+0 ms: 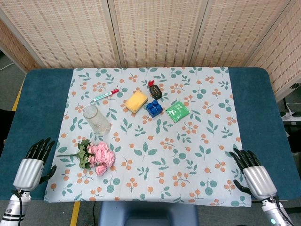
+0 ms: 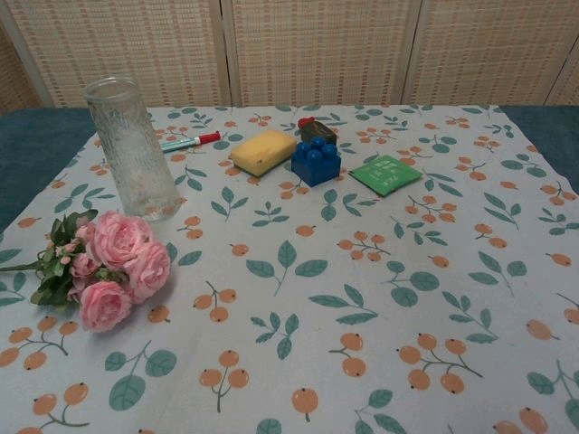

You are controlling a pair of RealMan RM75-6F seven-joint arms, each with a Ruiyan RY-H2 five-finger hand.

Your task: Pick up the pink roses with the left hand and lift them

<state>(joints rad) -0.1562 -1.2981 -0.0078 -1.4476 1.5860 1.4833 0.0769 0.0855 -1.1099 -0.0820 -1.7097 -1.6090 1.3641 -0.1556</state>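
The pink roses [image 1: 99,156] lie on the patterned cloth at the front left, blooms to the right, green leaves and stem pointing left. In the chest view the pink roses [image 2: 116,267] fill the lower left. My left hand [image 1: 34,162] rests at the table's front left corner, left of the stem and apart from it, fingers extended and spread, holding nothing. My right hand [image 1: 251,173] rests at the front right edge, fingers also apart and empty. Neither hand shows in the chest view.
A clear glass [image 1: 96,119] stands just behind the roses. Further back lie a red-capped marker [image 1: 104,96], a yellow sponge [image 1: 136,101], a blue block [image 1: 154,108], a dark bottle [image 1: 154,89] and a green packet [image 1: 177,112].
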